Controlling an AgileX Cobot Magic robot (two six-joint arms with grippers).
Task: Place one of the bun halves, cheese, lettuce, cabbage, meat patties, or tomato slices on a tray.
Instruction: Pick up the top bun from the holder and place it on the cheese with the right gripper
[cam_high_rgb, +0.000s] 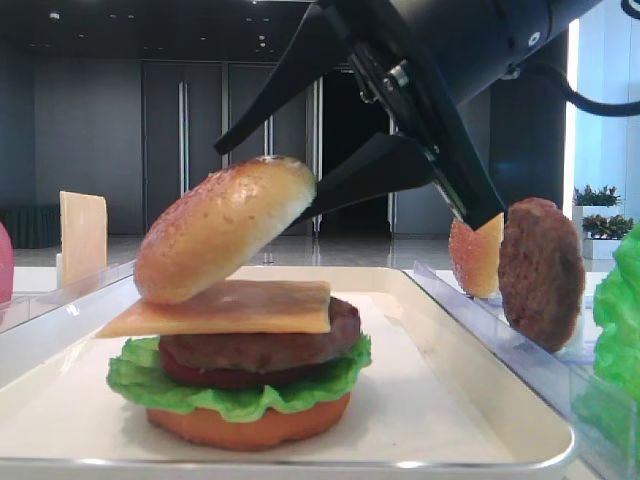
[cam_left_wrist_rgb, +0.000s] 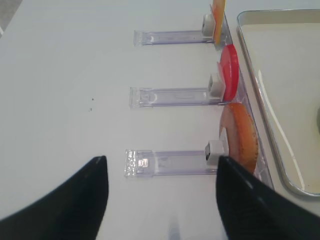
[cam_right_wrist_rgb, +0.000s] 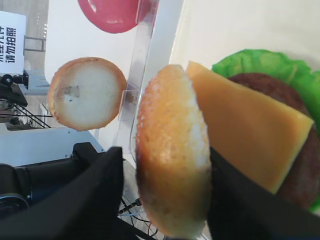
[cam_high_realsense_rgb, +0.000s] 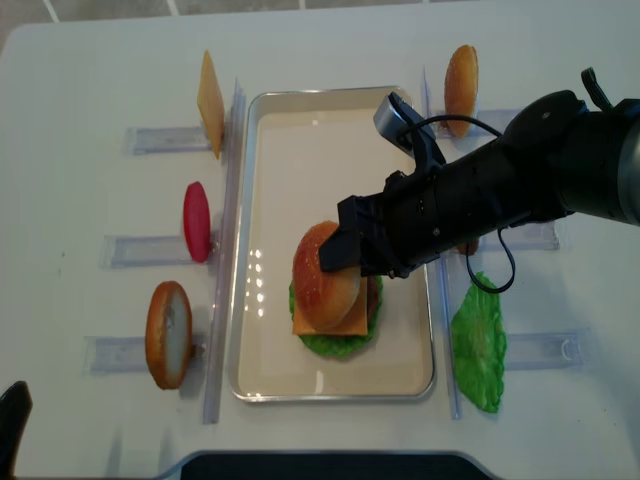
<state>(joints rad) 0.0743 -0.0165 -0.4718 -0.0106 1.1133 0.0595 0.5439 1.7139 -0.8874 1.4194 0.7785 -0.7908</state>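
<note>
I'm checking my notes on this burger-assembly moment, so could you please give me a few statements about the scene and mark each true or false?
1. The bun half sits tilted on the cheese, one edge raised. True.
2. The stack on the tray has lettuce below the meat patty. True.
3. The right gripper hangs over the bare table beside the tray. False: it is at the bun half, a finger on either side.
4. The left gripper holds a tomato slice. False: its jaws are open and empty above the table.
5. The tomato slice stands in a clear rack left of the tray. True.
</note>
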